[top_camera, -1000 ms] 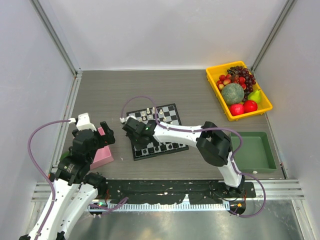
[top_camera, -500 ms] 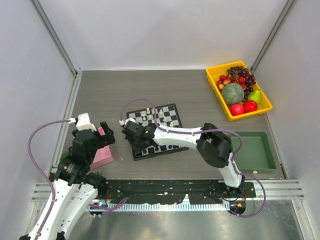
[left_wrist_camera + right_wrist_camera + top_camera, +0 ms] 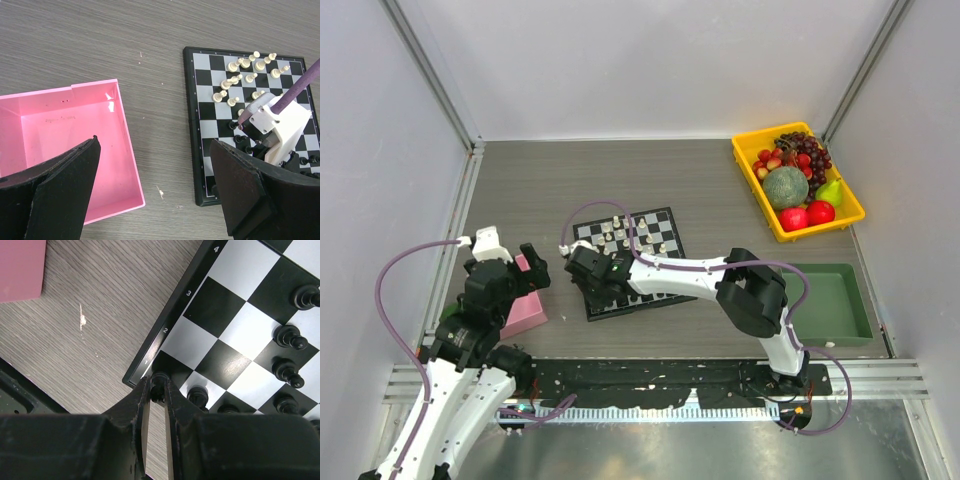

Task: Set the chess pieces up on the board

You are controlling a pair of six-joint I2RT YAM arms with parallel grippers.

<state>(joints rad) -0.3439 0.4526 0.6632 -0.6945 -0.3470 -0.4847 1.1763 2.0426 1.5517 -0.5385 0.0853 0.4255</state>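
The checkered board (image 3: 655, 232) lies mid-table; it also shows in the left wrist view (image 3: 205, 80) and the right wrist view (image 3: 240, 270). White pieces (image 3: 240, 75) stand on its far rows, black pieces (image 3: 290, 337) on its near rows. My right gripper (image 3: 158, 386) is shut on a black piece (image 3: 159, 382) over the board's near left corner square, by the rim mark 1. It shows from above at the board's near left (image 3: 592, 283). My left gripper (image 3: 520, 270) is open and empty over the pink box (image 3: 60, 145).
A yellow bin of fruit (image 3: 798, 180) sits at the back right. A green tray (image 3: 828, 305) lies at the near right. The pink box (image 3: 525, 315) is left of the board. Grey walls close in on both sides.
My right gripper has moved slightly toward the near side, low at the board's near left corner. The left arm has not moved.
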